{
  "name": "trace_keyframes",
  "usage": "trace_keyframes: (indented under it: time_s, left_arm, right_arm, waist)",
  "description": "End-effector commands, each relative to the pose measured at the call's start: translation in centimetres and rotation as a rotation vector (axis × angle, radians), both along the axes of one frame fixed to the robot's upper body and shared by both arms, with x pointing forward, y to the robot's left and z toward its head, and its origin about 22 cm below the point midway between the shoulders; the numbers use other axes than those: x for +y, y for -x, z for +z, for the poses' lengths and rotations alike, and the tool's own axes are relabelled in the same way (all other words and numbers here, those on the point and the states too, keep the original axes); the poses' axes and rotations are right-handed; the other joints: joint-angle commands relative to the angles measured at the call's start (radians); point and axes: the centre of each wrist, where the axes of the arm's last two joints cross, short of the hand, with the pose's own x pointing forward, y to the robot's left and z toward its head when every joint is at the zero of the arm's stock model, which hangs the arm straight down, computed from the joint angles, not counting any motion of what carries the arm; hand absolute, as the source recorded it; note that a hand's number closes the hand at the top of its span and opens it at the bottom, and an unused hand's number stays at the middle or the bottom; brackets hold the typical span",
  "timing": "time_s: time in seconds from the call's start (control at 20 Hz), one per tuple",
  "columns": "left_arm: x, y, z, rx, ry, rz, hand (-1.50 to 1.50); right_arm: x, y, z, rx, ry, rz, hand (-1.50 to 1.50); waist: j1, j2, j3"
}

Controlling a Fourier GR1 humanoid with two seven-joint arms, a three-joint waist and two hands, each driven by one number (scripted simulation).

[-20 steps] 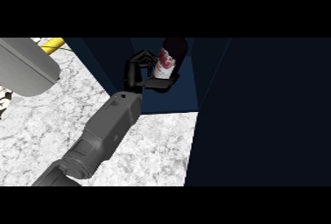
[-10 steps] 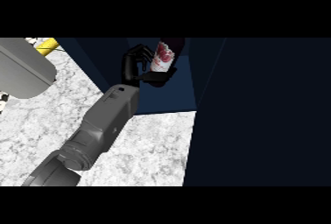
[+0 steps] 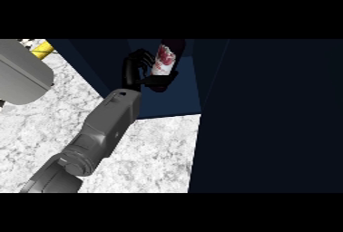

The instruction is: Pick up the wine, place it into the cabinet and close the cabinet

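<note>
- Marbled counter (image 3: 154,149) met the dark cabinet (image 3: 268,113) at three o'clock.
- Left hand (image 3: 137,72) curled round the wine (image 3: 164,59), held inside the cabinet opening at twelve o'clock, its long axis tilted slightly.

Counter (image 3: 154,154) brightly lit; cabinet (image 3: 268,113) interior deep shadow.

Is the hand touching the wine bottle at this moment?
Touching. The head view shows the left hand with fingers and thumb curled round the wine bottle inside the cabinet.

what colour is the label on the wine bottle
White with red markings, on the dark wine bottle; head view.
</note>
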Motion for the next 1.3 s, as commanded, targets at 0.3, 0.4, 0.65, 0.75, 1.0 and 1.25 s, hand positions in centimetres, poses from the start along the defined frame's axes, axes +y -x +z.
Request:
trace_keyframes:
  time_s: [0.3, 0.4, 0.65, 0.75, 1.0, 1.25]
  left_arm:
    - [-0.1, 0.4, -0.6, 0.05, 0.255, -0.016, 1.5]
    - [-0.4, 1.3, -2.1, 0.067, 0.288, -0.045, 1.5]
    - [0.1, 1.8, -2.9, 0.129, 0.401, -0.078, 1.5]
    - [1.2, 3.4, -5.5, 0.112, 0.381, -0.069, 1.5]
    - [1.5, 3.8, -6.1, 0.117, 0.414, -0.052, 1.5]
    - [2.3, 5.1, -7.8, 0.142, 0.448, -0.037, 1.5]
  right_arm:
    - [-0.1, 1.8, -0.2, -0.017, -0.017, 0.056, -1.5]
    - [0.1, 0.7, 0.1, -0.024, -0.021, 0.048, -1.5]
    - [0.1, 0.1, 0.0, -0.009, -0.012, 0.059, -1.5]
    - [0.5, 0.0, -0.2, -0.021, -0.001, 0.065, -1.5]
    - [0.1, 0.6, -0.1, 0.007, -0.028, 0.064, -1.5]
    - [1.0, -0.2, -0.4, -0.003, -0.025, 0.109, -1.5]
  waist:
    - [-0.022, 0.006, -0.002]
    - [-0.027, 0.01, -0.003]
    - [-0.018, 0.004, -0.002]
    - [-0.024, 0.011, -0.003]
    - [-0.051, 0.0, -0.003]
    - [-0.068, 0.006, -0.004]
